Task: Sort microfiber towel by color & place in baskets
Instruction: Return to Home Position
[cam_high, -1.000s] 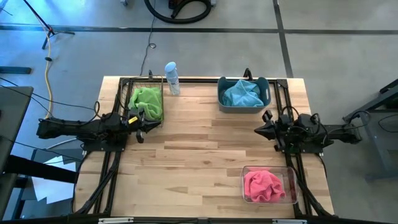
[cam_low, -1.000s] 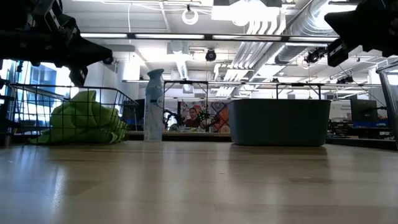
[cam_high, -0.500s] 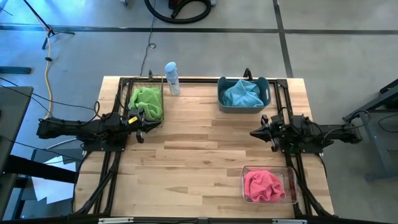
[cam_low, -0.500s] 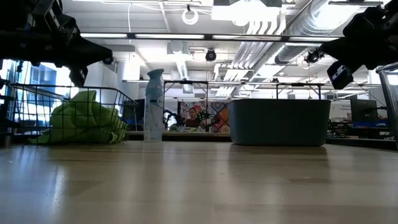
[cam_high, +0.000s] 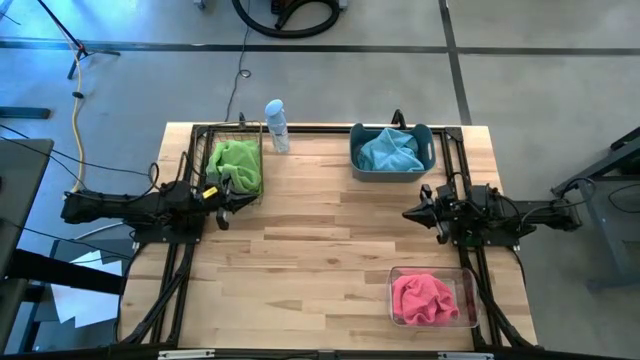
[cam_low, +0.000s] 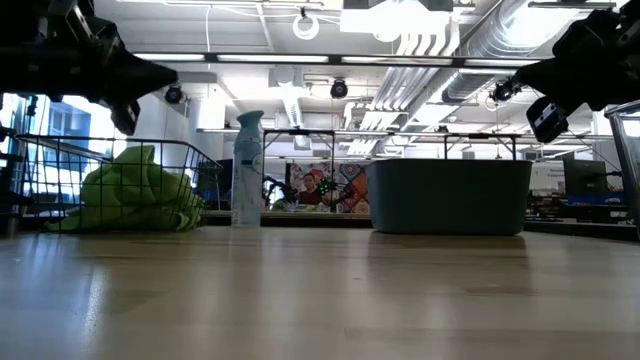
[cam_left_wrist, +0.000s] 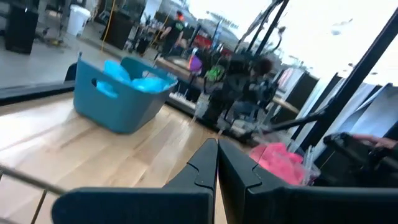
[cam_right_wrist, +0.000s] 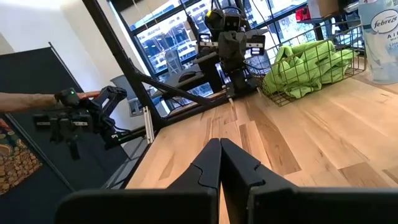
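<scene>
Lime green towels (cam_high: 236, 160) lie heaped in the black wire-mesh basket (cam_high: 212, 137) at the table's far left. Teal-blue towels (cam_high: 389, 151) fill the grey-blue tub (cam_high: 356, 150) at far right. A pink towel (cam_high: 421, 298) sits in the clear box (cam_high: 464, 300) at near right. My left gripper (cam_high: 232, 201) hovers shut just near the wire basket, holding nothing. My right gripper (cam_high: 410, 213) hovers shut above the table's right side, between tub and clear box, fingers pointing left.
A white-and-blue spray bottle (cam_high: 276, 124) stands at the far edge between basket and tub. Black frame rails (cam_high: 180, 262) run along the table's left and right sides. Bare wood spans the middle of the table (cam_high: 320, 250). A person's hand (cam_right_wrist: 25, 99) shows off the table.
My right gripper moved a little toward the table's left and dipped slightly, staying shut. My left gripper rose a touch. No towel moved.
</scene>
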